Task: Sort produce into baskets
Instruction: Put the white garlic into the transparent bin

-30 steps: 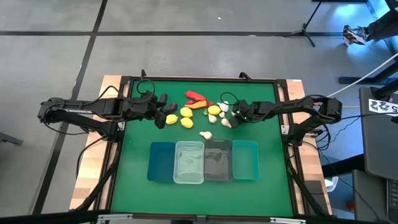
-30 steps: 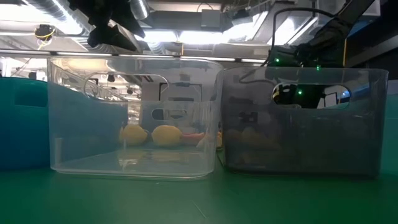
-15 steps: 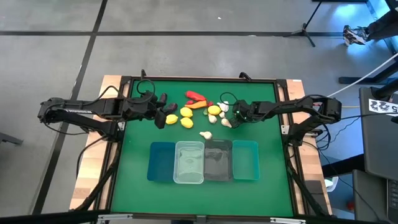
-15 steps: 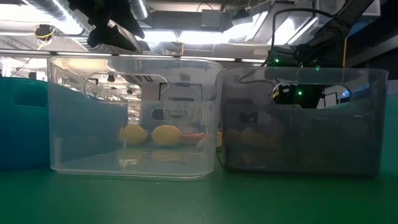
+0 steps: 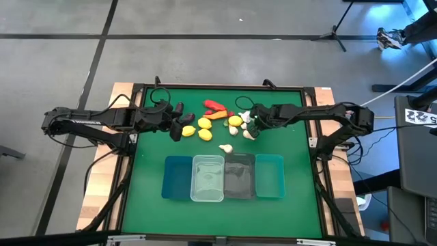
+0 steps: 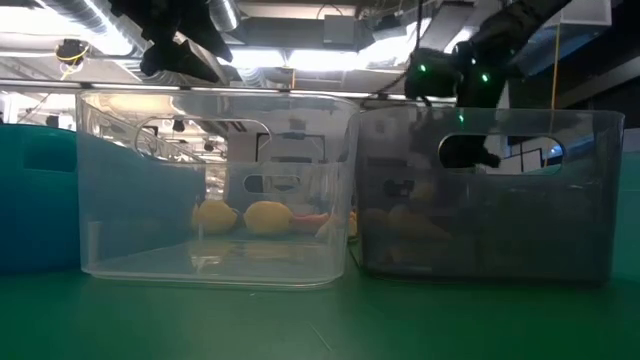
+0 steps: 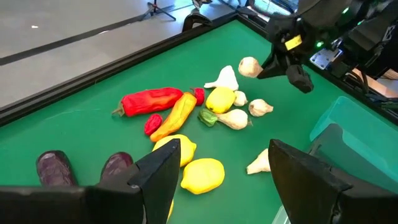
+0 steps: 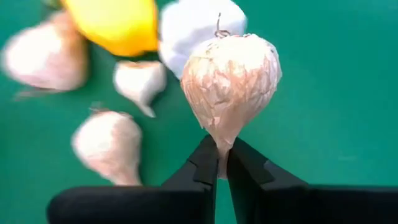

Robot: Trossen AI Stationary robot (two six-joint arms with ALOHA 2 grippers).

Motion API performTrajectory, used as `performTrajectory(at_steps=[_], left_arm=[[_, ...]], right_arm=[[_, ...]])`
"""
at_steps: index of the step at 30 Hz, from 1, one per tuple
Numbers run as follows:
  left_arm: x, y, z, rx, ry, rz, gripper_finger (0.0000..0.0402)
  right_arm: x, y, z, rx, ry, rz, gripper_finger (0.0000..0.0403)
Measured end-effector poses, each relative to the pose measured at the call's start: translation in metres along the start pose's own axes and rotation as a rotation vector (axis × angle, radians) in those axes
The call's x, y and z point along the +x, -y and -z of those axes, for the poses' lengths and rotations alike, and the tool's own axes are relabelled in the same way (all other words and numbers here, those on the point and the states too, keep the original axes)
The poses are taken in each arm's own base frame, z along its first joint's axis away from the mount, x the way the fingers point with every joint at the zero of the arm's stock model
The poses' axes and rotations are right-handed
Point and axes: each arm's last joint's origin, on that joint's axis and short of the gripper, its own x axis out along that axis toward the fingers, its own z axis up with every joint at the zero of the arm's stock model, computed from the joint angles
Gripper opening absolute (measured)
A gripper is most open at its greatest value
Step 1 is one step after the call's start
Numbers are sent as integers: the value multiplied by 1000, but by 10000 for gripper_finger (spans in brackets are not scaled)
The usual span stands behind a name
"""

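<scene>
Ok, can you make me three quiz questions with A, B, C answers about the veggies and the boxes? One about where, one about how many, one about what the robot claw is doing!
1. Where is the garlic bulb that the right gripper has?
A. In the teal basket
B. Lifted above the other garlic
C. Under the left arm

2. How many baskets stand in the row at the near side of the table?
A. Two
B. Six
C. Four

3. What is the left gripper doing?
A. Open, holding nothing
B. Squeezing a lemon
C. Gripping a red pepper

Answers:
1 B: the right wrist view shows the bulb pinched by its stem tip, with loose garlic lying on the mat below.
2 C: blue basket, clear basket, dark grey basket, teal basket.
3 A: its fingers stand apart with nothing held between them.
</scene>
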Motion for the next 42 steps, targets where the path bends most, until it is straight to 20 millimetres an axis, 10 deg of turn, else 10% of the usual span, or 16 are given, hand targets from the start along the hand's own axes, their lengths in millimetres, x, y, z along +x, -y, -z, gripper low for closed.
performTrajectory(at_steps=[10,26,33,42], left_arm=[[0,0,0,2,0,0,237],[0,0,0,2,0,0,237],[0,0,0,3,0,0,237],[0,0,0,21,0,0,237]], right_arm=[[-63,-60,-15,-261,89,-133,29],[-135,-152,40,-748,317,-474,30],[-139,-169,22,-721,533,-572,30],[-86,-188,10,-718,472,-597,30]])
